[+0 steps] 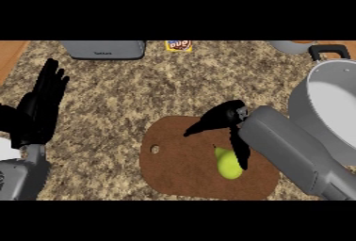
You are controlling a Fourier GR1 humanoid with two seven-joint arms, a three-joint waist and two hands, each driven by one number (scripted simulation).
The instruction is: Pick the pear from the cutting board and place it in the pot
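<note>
A yellow-green pear (228, 165) lies on the brown cutting board (184, 164), toward its right side. My right hand (222, 118) hovers over the board just above and beside the pear, fingers straight and together, the thumb (240, 153) hanging down along the pear's right side and partly hiding it. Nothing is held in it. The grey pot (316, 101) stands at the right edge, its black handle (329, 50) at the back. My left hand (40, 106) rests open at the far left, fingers up.
A grey appliance (103, 48) sits at the back left, with a yellow packet (179, 45) beside it. The wooden counter edge (10, 54) shows at the top left. Speckled stone counter (118, 99) lies between the hands.
</note>
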